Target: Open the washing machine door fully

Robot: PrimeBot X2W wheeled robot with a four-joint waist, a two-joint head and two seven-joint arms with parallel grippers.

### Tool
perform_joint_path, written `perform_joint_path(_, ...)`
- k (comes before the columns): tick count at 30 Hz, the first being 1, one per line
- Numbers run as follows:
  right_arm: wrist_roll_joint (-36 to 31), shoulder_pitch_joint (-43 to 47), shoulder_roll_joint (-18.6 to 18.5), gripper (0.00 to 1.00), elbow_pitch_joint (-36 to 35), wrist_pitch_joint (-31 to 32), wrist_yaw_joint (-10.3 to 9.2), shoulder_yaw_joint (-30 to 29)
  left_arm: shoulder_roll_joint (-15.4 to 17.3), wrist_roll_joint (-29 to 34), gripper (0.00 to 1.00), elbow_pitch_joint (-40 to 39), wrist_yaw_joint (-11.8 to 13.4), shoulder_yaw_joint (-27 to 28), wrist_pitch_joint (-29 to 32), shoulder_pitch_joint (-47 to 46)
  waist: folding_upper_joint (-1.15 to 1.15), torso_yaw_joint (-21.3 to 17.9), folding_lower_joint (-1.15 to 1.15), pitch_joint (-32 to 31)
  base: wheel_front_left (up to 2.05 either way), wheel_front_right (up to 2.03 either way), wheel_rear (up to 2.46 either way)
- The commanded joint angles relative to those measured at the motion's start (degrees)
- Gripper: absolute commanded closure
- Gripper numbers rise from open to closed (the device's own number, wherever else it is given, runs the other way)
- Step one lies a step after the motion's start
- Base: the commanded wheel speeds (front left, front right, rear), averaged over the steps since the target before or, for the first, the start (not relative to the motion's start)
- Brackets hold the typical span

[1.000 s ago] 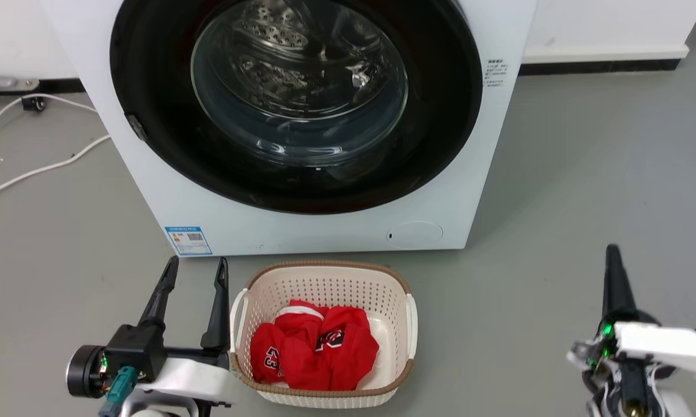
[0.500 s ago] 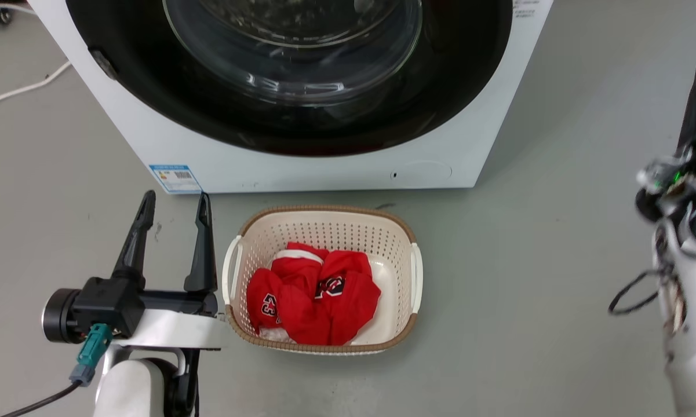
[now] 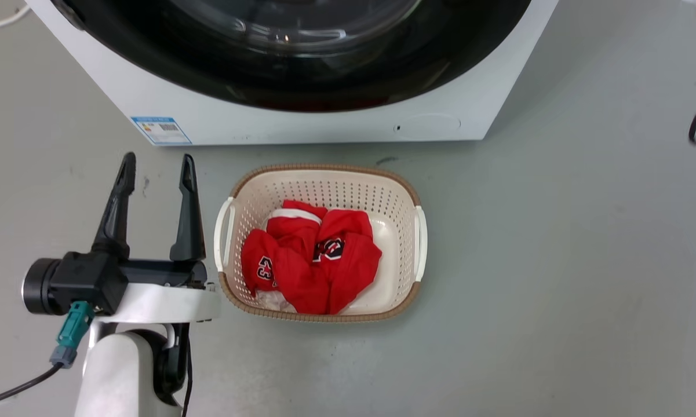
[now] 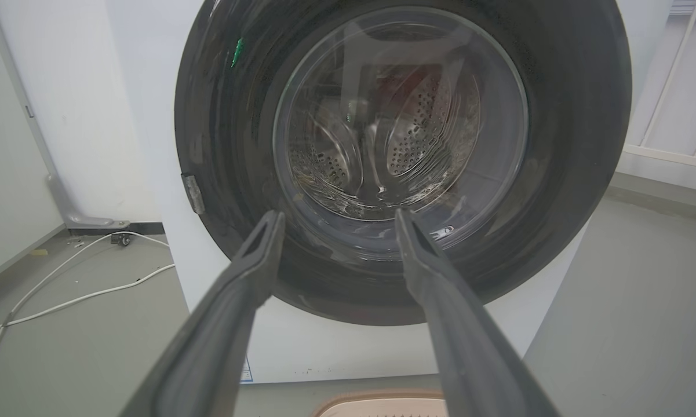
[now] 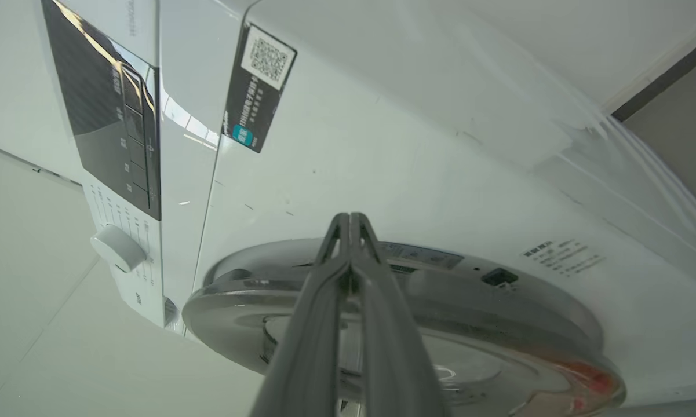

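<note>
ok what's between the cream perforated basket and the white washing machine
In the head view, only bare grey floor lies between the cream perforated basket and the white washing machine.

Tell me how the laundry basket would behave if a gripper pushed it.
The basket looks like thin perforated plastic, so probably light; it would likely slide on the smooth floor. The red clothes inside look floppy, adding little weight.
</note>
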Motion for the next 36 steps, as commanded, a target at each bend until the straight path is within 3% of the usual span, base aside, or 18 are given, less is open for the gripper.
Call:
perform_joint_path(1,-0.63,-1.78,0.60,1.00,1.44,1.63,0.02,0.73,0.32,-0.16,0.00,-0.19,-0.21,0.12,-0.13,-0.86,0.00,-0.05,-0.01,0.97,0.00,0.00,0.00)
perform_joint_path(7,-4.60,-10.06,2.43,1.00,9.01,9.38,0.02,4.79,0.81,-0.31,0.00,-0.84,-0.24,0.12,-0.13,-2.26,0.00,0.14,-0.01,3.39,0.00,0.00,0.00)
perform_joint_path(17,-9.10,-17.39,4.39,1.00,17.49,11.37,0.02,7.38,1.08,-0.33,0.00,-1.38,-0.37,-0.05,-0.13,-3.62,0.00,0.82,-0.01,6.56,0.00,0.00,0.00)
perform_joint_path(24,-8.61,-19.39,5.43,1.00,19.80,13.35,0.02,6.44,1.04,-0.59,0.00,-0.94,-0.42,-0.52,-0.13,-3.79,0.00,1.29,-0.01,7.45,0.00,0.00,0.00)
perform_joint_path(36,-4.54,-15.66,6.30,1.00,18.86,23.93,0.08,4.08,0.66,-0.71,0.00,-0.09,-0.45,-0.93,-0.13,-2.96,0.00,1.17,-0.01,5.48,0.00,0.00,0.00)
